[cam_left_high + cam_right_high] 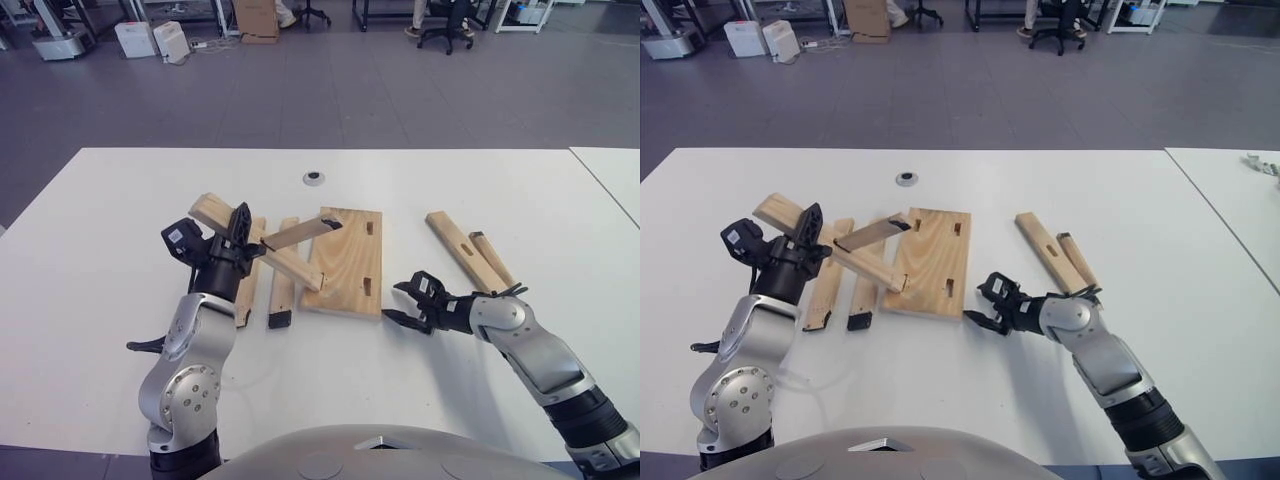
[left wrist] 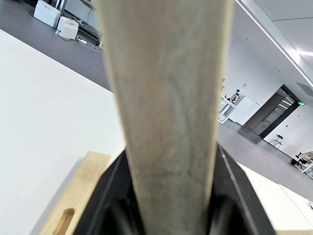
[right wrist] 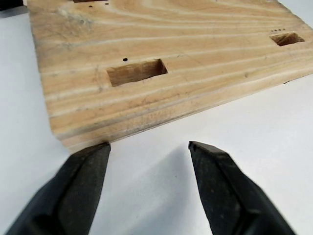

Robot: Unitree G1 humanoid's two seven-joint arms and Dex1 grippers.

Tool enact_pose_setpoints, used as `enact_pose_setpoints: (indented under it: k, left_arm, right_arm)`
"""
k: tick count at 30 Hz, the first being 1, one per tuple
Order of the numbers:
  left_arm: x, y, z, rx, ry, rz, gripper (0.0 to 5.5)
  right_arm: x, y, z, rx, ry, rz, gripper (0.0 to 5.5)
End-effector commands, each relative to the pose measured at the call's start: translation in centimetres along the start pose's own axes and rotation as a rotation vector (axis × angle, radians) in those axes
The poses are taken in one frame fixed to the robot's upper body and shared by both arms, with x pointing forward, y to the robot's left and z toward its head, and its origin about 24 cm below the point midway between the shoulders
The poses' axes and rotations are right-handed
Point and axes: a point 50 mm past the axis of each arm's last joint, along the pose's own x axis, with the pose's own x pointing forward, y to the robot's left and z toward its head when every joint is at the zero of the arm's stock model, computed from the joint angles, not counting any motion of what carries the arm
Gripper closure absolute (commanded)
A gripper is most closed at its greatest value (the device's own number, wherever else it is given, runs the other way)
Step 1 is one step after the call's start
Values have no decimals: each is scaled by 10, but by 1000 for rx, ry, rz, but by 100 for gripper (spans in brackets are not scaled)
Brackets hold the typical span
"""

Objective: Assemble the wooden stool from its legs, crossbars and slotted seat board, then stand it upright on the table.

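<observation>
Left pincer [image 1: 241, 232] is squeezed tight on a long stick [image 1: 290, 265], with one finger on each side of the wood. It holds the long stick up off the table [image 1: 100, 250], tilted. One end is at 10 o'clock and the other points to 4 o'clock, over the left edge of the board [image 1: 352, 265]. A pale stick [image 1: 300, 233] with a dark tip leans up from the long stick toward 2 o'clock. Its tip is over the board's far left corner. I cannot tell if these two are joined.

Right pincer [image 1: 392, 303] has nothing in it. Its two fingers [image 3: 80, 188] are partly open. They sit low over the table at 5 o'clock from the board, and the tips point at the board's right edge. One tip is just beside that edge. I cannot tell if it touches.

The board lies flat in the middle of the table with its slots facing up. Two flat sticks [image 1: 283, 275] lie side by side at 9 o'clock from it, partly under the long stick. Two other sticks [image 1: 455, 245] lie at 3 o'clock, and a strip of white table runs between them and the board. A small round cap [image 1: 314, 178] sits at 11 o'clock, well apart from the board. The table's far edge is past the cap. A wide white top spreads out at 9 o'clock from the left pincer.
</observation>
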Motion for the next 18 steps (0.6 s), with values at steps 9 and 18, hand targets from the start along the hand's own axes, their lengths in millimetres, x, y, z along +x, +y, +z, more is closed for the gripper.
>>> enact_pose_setpoints:
  k: [9,18]
  left_arm:
    - [1,4,-17,279,158,-4,449]
    - [11,-19,-46,541,238,-102,449]
  right_arm:
    - [-2,-7,2,-23,-3,-22,250]
    - [-7,-19,8,-47,-15,-90,250]
